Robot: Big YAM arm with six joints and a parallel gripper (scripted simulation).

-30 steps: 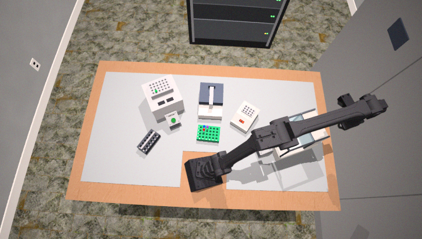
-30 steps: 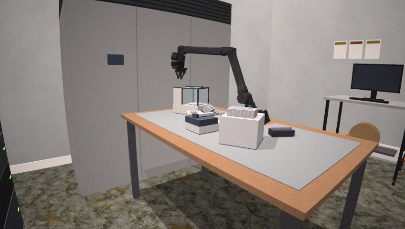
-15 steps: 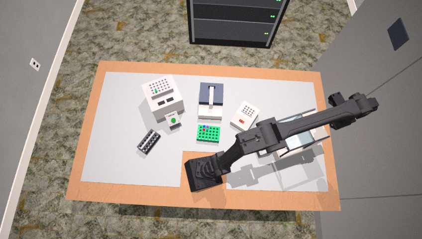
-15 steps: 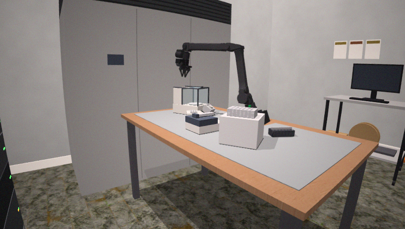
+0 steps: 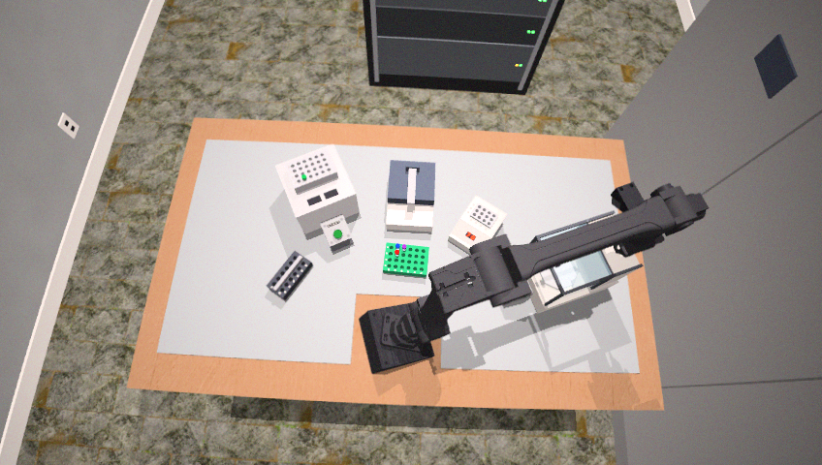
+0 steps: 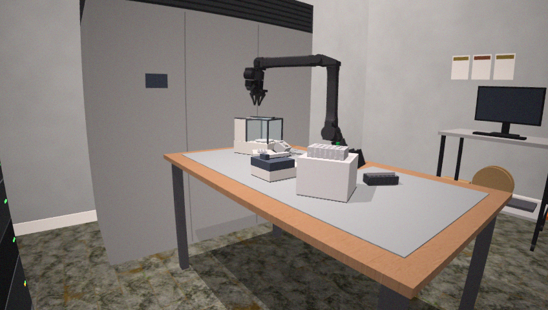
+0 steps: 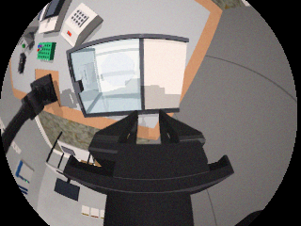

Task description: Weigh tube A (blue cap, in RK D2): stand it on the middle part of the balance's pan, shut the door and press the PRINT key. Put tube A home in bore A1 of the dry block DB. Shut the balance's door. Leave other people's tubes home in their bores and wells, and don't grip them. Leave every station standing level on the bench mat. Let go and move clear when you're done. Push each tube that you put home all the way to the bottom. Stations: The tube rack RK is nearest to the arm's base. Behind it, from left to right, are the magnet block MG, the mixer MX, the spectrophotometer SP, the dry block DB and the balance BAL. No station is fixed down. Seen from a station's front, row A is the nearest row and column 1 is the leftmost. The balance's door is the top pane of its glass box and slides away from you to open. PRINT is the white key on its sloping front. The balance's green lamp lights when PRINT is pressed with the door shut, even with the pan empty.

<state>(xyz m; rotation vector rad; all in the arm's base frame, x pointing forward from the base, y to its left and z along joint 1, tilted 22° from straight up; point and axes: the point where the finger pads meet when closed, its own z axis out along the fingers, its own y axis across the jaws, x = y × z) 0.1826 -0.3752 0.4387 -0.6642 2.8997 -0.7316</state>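
Two fingers (image 6: 258, 99) point down above the balance (image 5: 625, 260) (image 6: 245, 147) (image 7: 165, 71).

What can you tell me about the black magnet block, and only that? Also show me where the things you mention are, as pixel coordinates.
The black magnet block (image 5: 289, 275) (image 6: 380, 179) (image 7: 22, 63) is a low, oblong body with a pale grey strip along the middle of its top and a row of small round holes on either side. Its material cannot be told. It looks level, set askew on the light grey bench mat (image 5: 241, 201) (image 6: 415, 207) (image 7: 174, 19), beyond and to the left of the arm's base. Apart from the mat, nothing visible touches it.
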